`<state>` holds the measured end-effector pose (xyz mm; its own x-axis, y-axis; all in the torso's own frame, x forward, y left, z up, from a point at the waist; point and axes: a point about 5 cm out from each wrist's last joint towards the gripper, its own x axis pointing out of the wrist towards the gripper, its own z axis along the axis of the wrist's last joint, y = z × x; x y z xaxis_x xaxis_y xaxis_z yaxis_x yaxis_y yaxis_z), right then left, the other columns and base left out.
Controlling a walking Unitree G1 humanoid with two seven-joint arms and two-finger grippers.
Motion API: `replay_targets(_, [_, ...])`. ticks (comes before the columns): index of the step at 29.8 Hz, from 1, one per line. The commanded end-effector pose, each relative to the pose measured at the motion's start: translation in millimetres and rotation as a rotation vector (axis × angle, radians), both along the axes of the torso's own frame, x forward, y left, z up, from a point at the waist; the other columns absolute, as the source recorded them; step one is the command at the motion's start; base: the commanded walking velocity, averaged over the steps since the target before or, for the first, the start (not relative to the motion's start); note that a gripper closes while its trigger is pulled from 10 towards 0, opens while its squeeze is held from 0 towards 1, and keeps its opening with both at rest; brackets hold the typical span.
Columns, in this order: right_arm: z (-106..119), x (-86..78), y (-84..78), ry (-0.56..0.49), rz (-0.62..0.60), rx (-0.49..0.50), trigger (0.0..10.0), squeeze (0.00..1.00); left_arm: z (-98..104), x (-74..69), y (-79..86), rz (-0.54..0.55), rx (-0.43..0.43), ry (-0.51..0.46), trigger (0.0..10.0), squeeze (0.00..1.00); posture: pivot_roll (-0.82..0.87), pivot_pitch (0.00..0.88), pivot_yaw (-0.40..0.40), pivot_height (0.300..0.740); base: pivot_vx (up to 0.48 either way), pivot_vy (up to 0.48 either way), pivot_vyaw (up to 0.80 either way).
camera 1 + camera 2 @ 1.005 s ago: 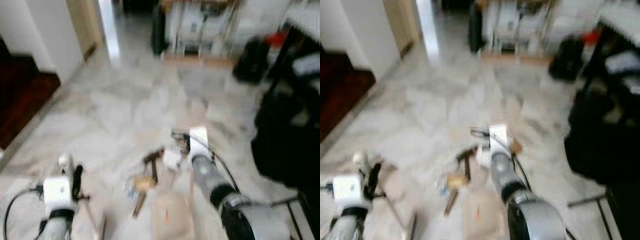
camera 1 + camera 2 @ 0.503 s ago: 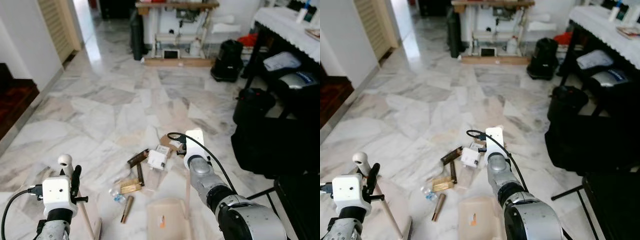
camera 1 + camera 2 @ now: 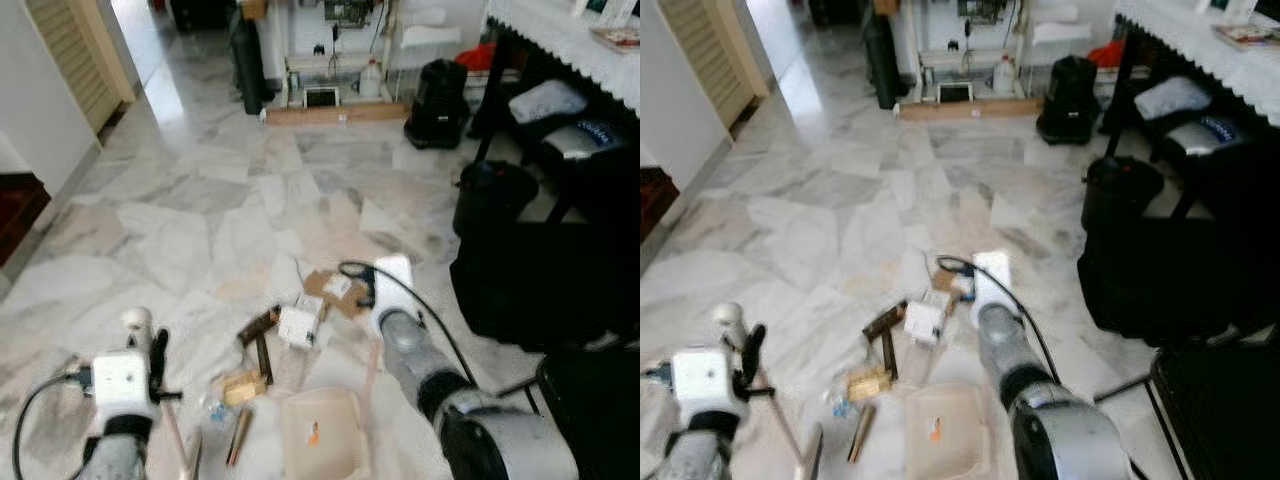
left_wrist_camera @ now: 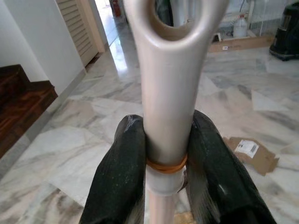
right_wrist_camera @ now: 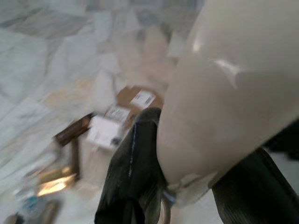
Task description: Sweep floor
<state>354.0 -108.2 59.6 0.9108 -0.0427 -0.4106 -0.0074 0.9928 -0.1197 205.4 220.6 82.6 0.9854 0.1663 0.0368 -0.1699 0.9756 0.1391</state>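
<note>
My left gripper (image 4: 168,156) is shut on the beige broom handle (image 4: 170,93), just below its looped end (image 3: 135,322); it stands low at the left (image 3: 152,362). My right gripper (image 5: 187,186) is shut on the beige dustpan handle (image 5: 229,93). The dustpan (image 3: 320,432) lies on the marble floor just before me. Beyond its mouth lies the litter: a white box (image 3: 297,325), a piece of brown cardboard (image 3: 338,290), a dark strip (image 3: 260,340), a gold packet (image 3: 243,385) and a small tube (image 3: 238,438).
Black bags and furniture (image 3: 540,290) crowd the right, under a table with a lace cloth (image 3: 560,25). A black bin (image 3: 435,90) and a shelf unit (image 3: 330,60) stand at the back. A dark wooden step (image 3: 15,200) and a louvred door (image 3: 70,50) lie left.
The whole picture has shifted and sharpened from a blur, so the camera moved. Both grippers keep their hold on the broom and dustpan handles; the litter lies as before.
</note>
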Motion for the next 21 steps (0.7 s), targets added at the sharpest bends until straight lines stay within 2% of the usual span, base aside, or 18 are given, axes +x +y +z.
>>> replay_targets(1, [7.4,3.6,11.0,-0.027,0.032,-0.004,10.0,0.00,5.8,-1.1,5.8,0.015,0.032,-0.019,10.0,0.00,0.05,0.033,0.026,0.740,0.000,0.000,0.00])
replay_targets(21, [3.7,0.4,22.4,0.015,0.081,-0.017,10.0,0.00,1.0,-4.5,4.9,-0.014,0.079,0.028,10.0,0.00,0.05,0.041,0.027,0.740,0.000,0.000,0.00])
